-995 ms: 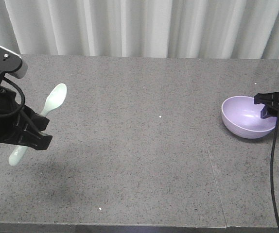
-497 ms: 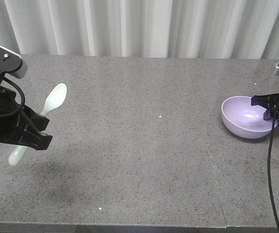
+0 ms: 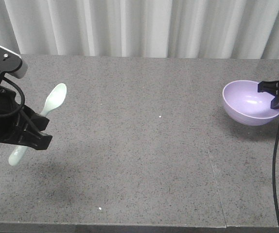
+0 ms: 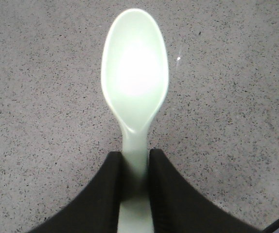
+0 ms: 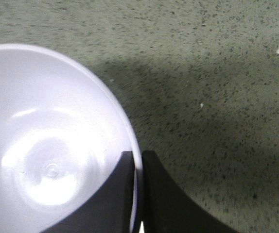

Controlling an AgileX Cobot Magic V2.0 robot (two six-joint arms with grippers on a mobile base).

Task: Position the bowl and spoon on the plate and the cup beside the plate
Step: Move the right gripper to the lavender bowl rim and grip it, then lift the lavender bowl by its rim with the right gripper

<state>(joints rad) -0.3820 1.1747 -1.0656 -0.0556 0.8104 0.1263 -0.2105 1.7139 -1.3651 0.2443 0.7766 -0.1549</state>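
Presently my right pincer [image 5: 137,158] clamps the likely light, slick bowl [image 5: 47,145] by its thin rim, off the bench [image 3: 144,155], while my left pincer [image 4: 135,162] grips the stiff spoon [image 4: 134,73] by its handle, scoop ahead.

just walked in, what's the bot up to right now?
Both arms are holding something. The left gripper is shut on the handle of the spoon, scoop pointing away from it. The right gripper pinches the rim of the bowl, which looks raised off the table, with a shadow beneath it. The plate and cup are not in any view, so nothing is arranged yet.
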